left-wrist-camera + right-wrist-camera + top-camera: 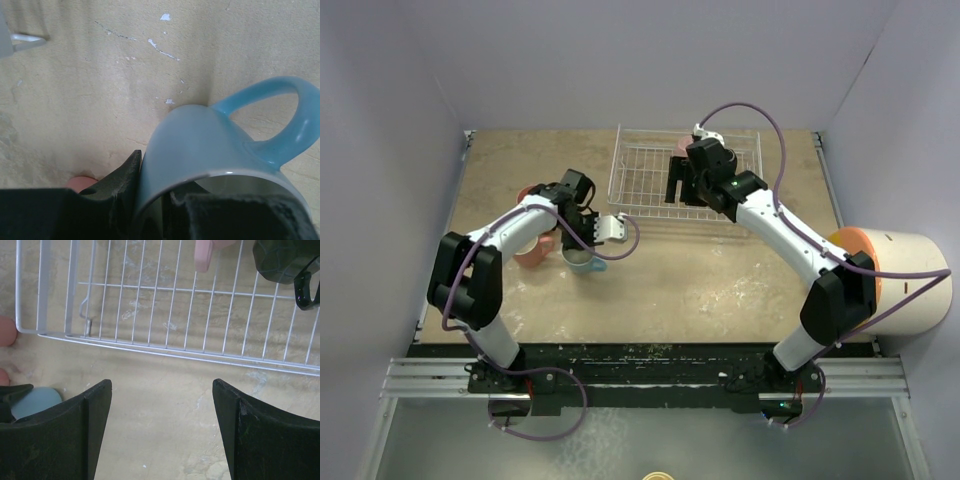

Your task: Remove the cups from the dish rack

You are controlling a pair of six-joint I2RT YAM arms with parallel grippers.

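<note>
L gripper (152, 200) was clamped on rim of blue cup (200, 145). R gripper (161, 405) was spread wide, empty, by near edge of rack (44, 290) (pink cup (205, 255) inside it).

Cups you see only in part.
From above, your left arm (510, 225) covers most of one pink cup (534, 252). The right wrist view's top edge cuts off the black cup (282, 260) and another pink cup (206, 255) in the dish rack (150, 349); the left wrist view's bottom edge clips the rim of the light blue cup (200, 150).
</note>
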